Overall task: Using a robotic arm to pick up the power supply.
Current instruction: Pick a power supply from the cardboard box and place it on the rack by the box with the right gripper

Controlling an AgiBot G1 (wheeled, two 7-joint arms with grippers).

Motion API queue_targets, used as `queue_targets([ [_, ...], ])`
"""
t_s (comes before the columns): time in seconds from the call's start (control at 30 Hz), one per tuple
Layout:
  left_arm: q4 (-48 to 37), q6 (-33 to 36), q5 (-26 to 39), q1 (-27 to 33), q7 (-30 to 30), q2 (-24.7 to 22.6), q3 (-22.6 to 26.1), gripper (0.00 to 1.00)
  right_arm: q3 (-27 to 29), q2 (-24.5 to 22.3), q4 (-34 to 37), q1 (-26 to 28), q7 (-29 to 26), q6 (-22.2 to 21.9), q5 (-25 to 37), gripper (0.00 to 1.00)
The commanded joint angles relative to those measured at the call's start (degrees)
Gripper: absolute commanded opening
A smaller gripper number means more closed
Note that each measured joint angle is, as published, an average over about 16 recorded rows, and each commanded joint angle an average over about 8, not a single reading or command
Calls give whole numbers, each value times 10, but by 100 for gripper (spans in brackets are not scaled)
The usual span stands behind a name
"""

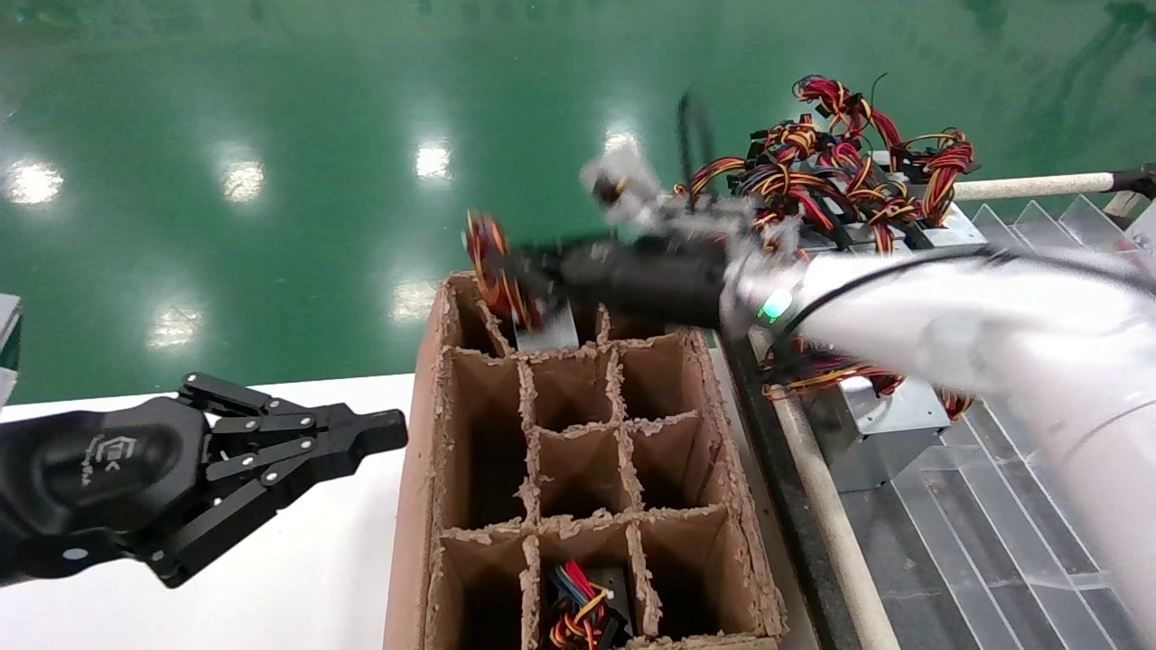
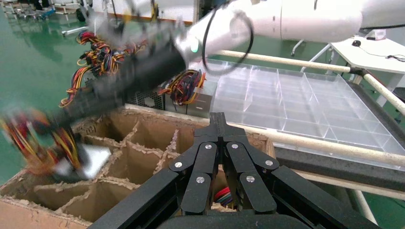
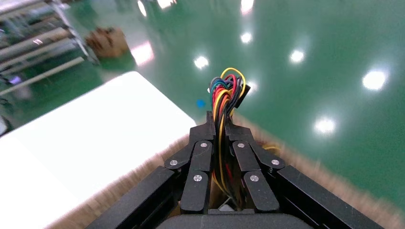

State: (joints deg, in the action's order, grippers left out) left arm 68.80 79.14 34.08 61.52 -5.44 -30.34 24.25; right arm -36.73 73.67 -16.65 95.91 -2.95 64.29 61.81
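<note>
Right gripper (image 1: 533, 293), black two-finger linkage type on the white-sleeved robotic arm (image 1: 948, 325), was at upper centre of the head frame, fingers clamped on the red, yellow and orange wire bundle (image 3: 224, 102). The silver-grey metal power supply (image 1: 546, 332) hung below that grip, in the far row of the brown divided cardboard box (image 1: 411, 469), its top end at the cell mouth. Blur hid whether it touched the dividers.

Judgement: rigid, fairly heavy box; wires soft and springy, so the load probably swings and could slip. A hold on the metal body would be steadier.

Left gripper (image 1: 361, 442), lower left over the white table (image 1: 298, 560), idle with fingertips together, empty.
</note>
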Motion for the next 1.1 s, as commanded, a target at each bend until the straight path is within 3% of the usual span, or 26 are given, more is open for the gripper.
queue_targets([
  [0.03,0,0,0,0,0,0,0,0,6,-9,-7,9,10,20,-10,0],
  [0.27,0,0,0,0,0,0,0,0,14,-66,-78,51,25,62,-13,0],
  [0.47,0,0,0,0,0,0,0,0,13,-133,-188,83,-5,74,3,0],
  [0.77,0,0,0,0,0,0,0,0,14,-253,-391,132,-132,65,39,0],
  [1.1,0,0,0,0,0,0,0,0,8,-394,-592,185,-302,40,141,0],
])
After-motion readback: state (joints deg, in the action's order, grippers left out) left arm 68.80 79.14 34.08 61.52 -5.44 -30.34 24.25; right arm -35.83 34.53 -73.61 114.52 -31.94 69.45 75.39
